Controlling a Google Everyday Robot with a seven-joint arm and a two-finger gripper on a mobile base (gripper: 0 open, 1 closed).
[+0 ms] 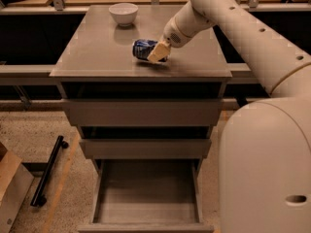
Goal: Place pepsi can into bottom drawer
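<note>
The pepsi can, dark blue with white markings, lies on its side on the grey-brown cabinet top, right of the middle. My gripper reaches in from the right and is shut on the can, with one tan finger across its near side and the other hidden behind it. The can rests on or barely above the top. The bottom drawer is pulled out at the foot of the cabinet, and nothing shows inside it.
A white bowl stands at the back of the cabinet top. The two shallower drawers are pushed in. My own body fills the lower right. A black bar and a cardboard box lie on the floor to the left.
</note>
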